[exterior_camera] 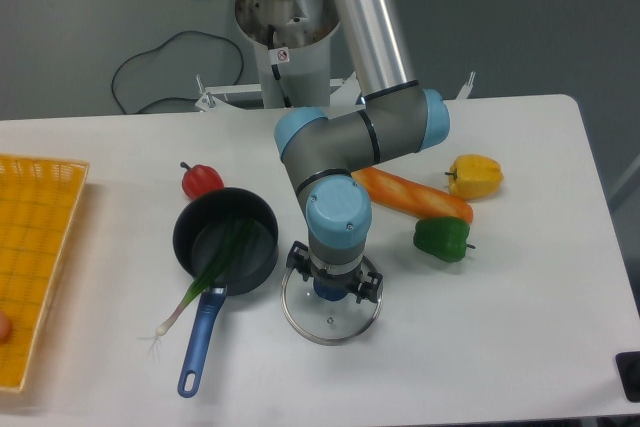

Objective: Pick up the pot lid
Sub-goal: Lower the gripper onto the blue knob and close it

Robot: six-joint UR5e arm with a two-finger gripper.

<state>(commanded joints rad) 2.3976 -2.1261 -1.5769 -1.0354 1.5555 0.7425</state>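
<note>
The pot lid [330, 319] is a glass disc with a metal rim, lying flat on the white table just right of the pot. My gripper [333, 292] points straight down over the lid's centre, with its fingers on either side of the blue knob. The wrist hides the fingertips, so whether they press on the knob cannot be made out. The dark pot [226, 240] with a blue handle [201, 341] stands to the left, and a green onion [205, 282] lies across it.
A red pepper [201, 180] sits behind the pot. To the right of the arm lie a carrot [412, 195], a green pepper [442, 238] and a yellow pepper [475, 176]. A yellow basket [35, 257] rests at the left edge.
</note>
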